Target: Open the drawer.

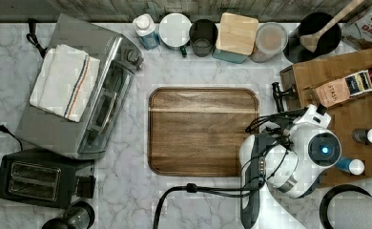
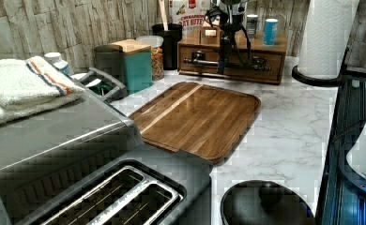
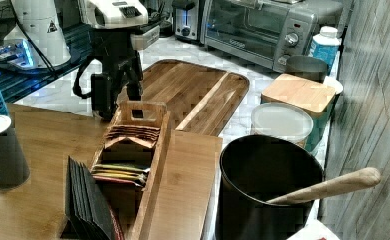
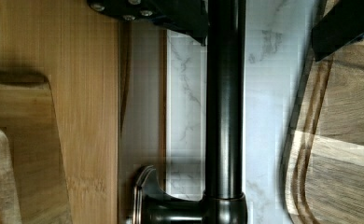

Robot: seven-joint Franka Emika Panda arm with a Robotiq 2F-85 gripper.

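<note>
Where the top view looks straight down, the drawer (image 1: 289,88) sits in a wooden organiser at the bench's edge on the top view's right, beside the cutting board (image 1: 203,130), and the white arm reaches over it with the tool (image 1: 278,98) down at the front panel. In the left view the drawer (image 2: 265,63) faces the cutting board (image 2: 199,118) from the far edge of the bench, its black bar handle (image 2: 204,61) running across the front, and the tool (image 2: 225,58) hangs down over the middle of that bar. In the right view the tool (image 3: 119,95) drops just past the organiser's front edge, its lower part hidden behind the wood. In the wrist view the handle (image 4: 225,112) runs between two dark fingers (image 4: 189,18), which stand apart on either side of it with a gap showing on one side, so the tool looks spread around the bar and not clamped. The handle is stiff metal, probably smooth and a little slippery, and a drawer this shallow should slide lightly; the bar near its middle is the sensible hold, pulled straight out.
</note>
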